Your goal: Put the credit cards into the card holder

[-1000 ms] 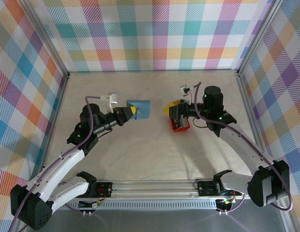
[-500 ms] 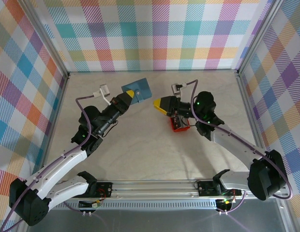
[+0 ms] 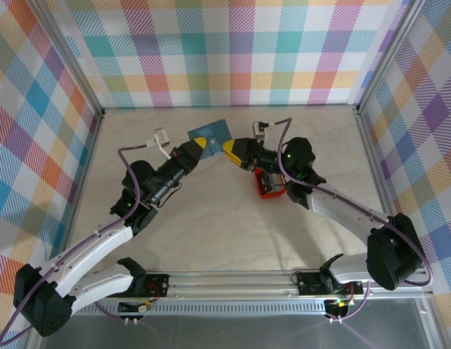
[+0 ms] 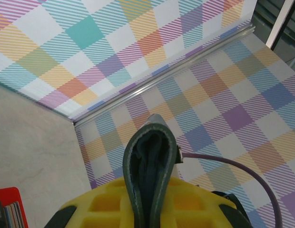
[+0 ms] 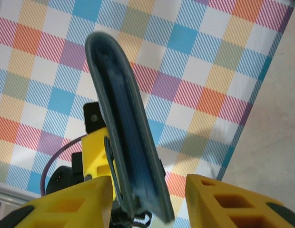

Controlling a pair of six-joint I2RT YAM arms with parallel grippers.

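Nearest me on the table (image 3: 211, 233), the red tray (image 3: 273, 195) sits under the right arm, and the left wrist camera catches its corner with the cards (image 4: 13, 214) standing in it on edge. Further out, my left gripper (image 3: 200, 142) is clamped on the blue card holder (image 3: 214, 131), which is lifted off the table and tilted toward the checked back wall (image 3: 225, 51). From above, my right gripper (image 3: 230, 150) is just beside the holder, but I cannot judge contact there. The right wrist camera settles it: the yellow fingers (image 5: 223, 199) stand apart on either side of the holder, with a clear gap on one side. The left wrist camera shows the holder edge-on, slightly spread.
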